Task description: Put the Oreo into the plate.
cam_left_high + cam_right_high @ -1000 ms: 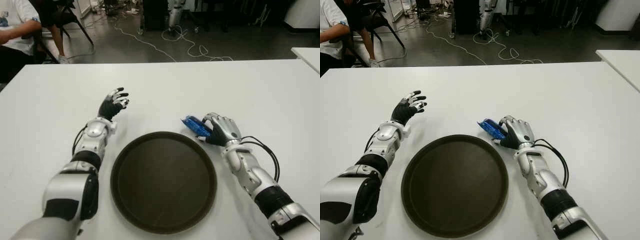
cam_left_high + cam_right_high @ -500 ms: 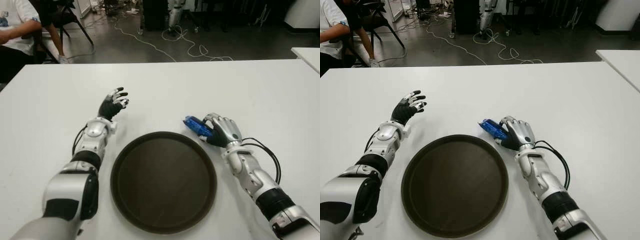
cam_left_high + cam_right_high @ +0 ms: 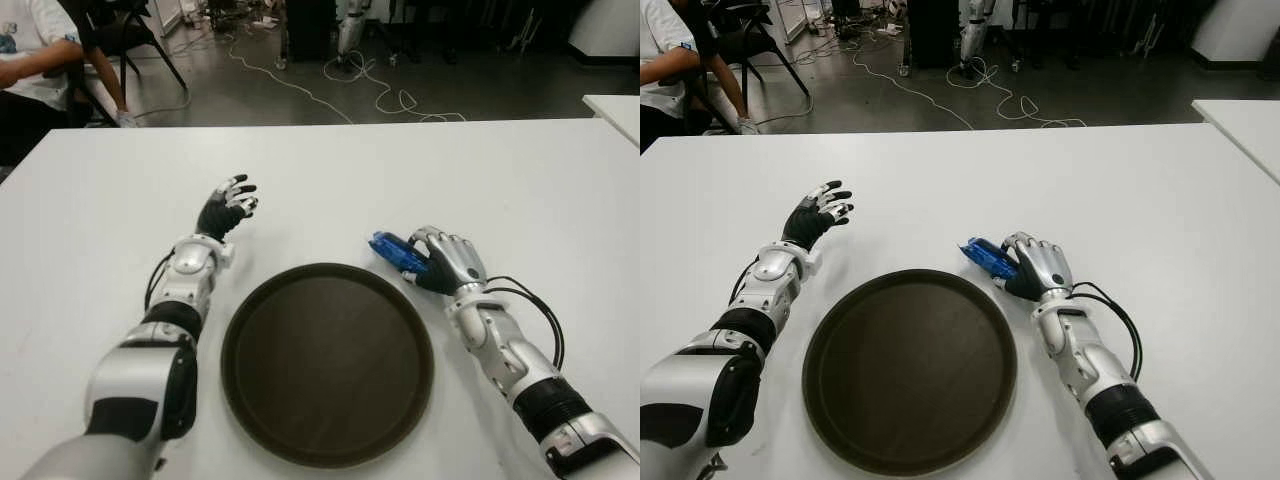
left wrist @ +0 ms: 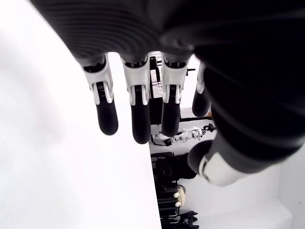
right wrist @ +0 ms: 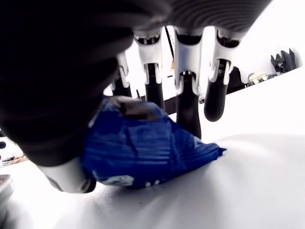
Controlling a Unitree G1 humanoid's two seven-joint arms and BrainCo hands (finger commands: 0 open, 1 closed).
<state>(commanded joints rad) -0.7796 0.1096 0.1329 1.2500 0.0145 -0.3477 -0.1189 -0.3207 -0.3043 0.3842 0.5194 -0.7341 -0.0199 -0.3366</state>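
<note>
The right hand (image 3: 448,265) has its fingers curled around the blue Oreo pack (image 3: 396,252), and the thumb pushes on it from the other side. In the right wrist view the Oreo pack (image 5: 143,150) sits between the thumb and the fingers (image 5: 188,105), with its lower side down on the white desk (image 3: 520,190). The pack is not in the plate. It is just beside the far right part of the plate's rim, on the desk, toward the near edge and a bit right of the middle.

The round dark plate (image 3: 326,452) lies on the desk near the near edge, between the two arms.

The left hand (image 3: 226,206) shows to the far left of the plate, with its fingers (image 4: 106,112) spread out and holding nothing
</note>
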